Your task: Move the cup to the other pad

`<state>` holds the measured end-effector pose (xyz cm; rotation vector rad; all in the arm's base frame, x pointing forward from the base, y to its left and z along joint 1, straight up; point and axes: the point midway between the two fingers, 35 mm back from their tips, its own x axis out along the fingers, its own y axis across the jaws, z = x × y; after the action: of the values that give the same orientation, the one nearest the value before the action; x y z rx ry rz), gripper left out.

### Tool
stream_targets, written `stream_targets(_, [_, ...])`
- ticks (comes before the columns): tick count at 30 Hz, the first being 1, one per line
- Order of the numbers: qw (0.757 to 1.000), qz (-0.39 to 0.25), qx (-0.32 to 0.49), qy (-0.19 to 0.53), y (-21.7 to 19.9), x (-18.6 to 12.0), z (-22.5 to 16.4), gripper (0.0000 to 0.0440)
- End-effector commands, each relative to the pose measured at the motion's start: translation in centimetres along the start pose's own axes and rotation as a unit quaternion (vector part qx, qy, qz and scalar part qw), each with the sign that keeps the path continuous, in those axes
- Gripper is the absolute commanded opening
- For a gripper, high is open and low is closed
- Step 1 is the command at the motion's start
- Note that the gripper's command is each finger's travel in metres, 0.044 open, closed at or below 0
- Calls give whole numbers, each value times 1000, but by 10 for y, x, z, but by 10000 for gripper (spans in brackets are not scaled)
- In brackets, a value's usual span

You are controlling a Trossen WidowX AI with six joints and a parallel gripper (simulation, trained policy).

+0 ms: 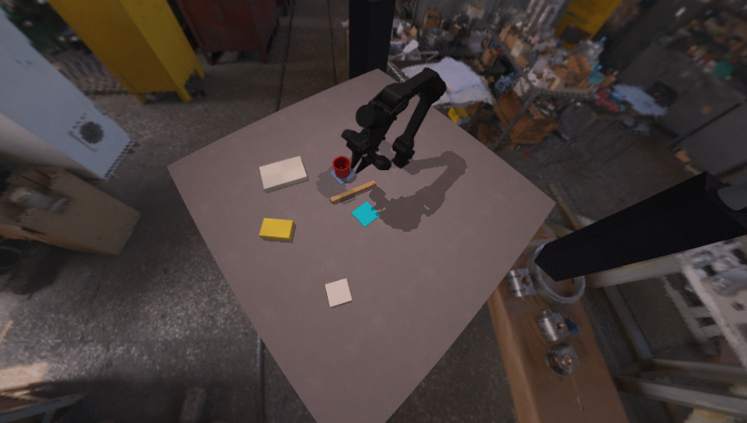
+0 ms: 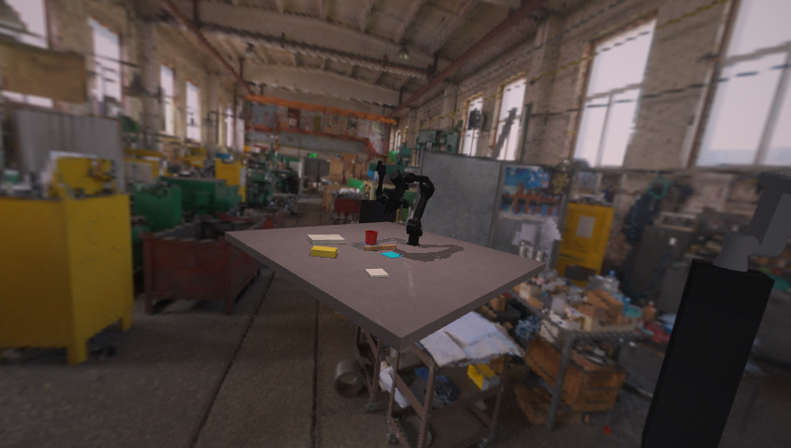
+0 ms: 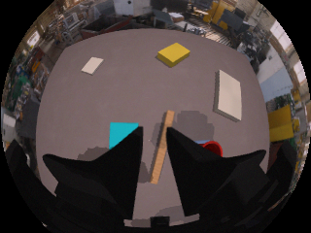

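Note:
The red cup (image 1: 341, 166) (image 2: 370, 237) (image 3: 213, 148) stands upright on the blue pad (image 1: 343, 180). Small things show faintly inside it in the top view, too small to make out singly. The other pad, cyan (image 1: 365, 213) (image 2: 391, 255) (image 3: 121, 132), lies flat with nothing on it. My gripper (image 3: 155, 131) is empty, its fingertips a narrow gap apart. It hangs above the table beside the cup, on the arm's side. In the wrist view the cup is outside the fingers, partly hidden behind the right one.
A wooden bar (image 1: 353, 192) (image 2: 380, 247) (image 3: 161, 150) lies between the two pads. A cream block (image 1: 283, 173) (image 3: 228, 95) lies beyond the cup. A yellow block (image 1: 277, 228) (image 2: 323, 252) (image 3: 173, 53) and a small white tile (image 1: 338, 292) (image 2: 377, 273) (image 3: 92, 65) lie farther out.

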<state>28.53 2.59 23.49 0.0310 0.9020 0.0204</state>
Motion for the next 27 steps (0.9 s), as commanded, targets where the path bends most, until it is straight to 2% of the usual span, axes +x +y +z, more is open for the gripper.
stream_targets(1, [999,-6,-8,31,-2,1,-6,101])
stream_targets(15, [989,-29,-42,142,-19,5,-25,105])
stream_targets(27, [971,-36,-73,226,-39,15,-41,128])
